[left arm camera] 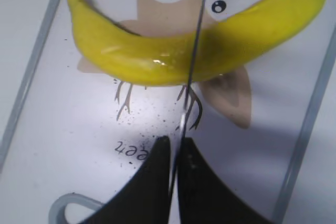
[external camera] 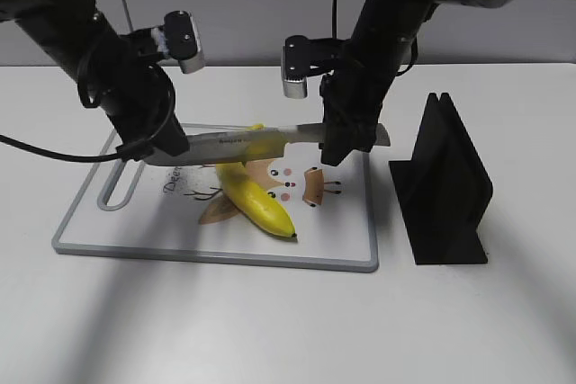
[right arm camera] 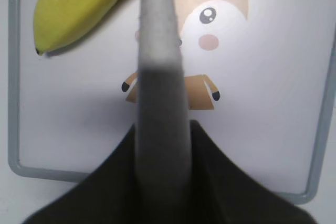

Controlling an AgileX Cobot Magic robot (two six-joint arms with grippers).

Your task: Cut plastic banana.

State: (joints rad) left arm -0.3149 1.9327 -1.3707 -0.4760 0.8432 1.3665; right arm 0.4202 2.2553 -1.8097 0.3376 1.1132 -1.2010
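Looking from the exterior view, the plastic banana (external camera: 255, 197) lies whole on the cutting board (external camera: 135, 236), which rests on the white tabletop (external camera: 270, 330). A knife (external camera: 261, 142) hangs level above it, the left gripper (external camera: 160, 146) clamped on the blade end and the right gripper (external camera: 346, 143) clamped on the handle end. A black stand (external camera: 445, 186) waits at the right.

In the left wrist view, the thin blade edge (left arm camera: 193, 61) crosses the banana's middle; I cannot tell if it touches.

In the right wrist view, the grey handle (right arm camera: 160, 93) fills the centre, held tight.

I judge the pressing down is over; the knife is being lifted off the banana.
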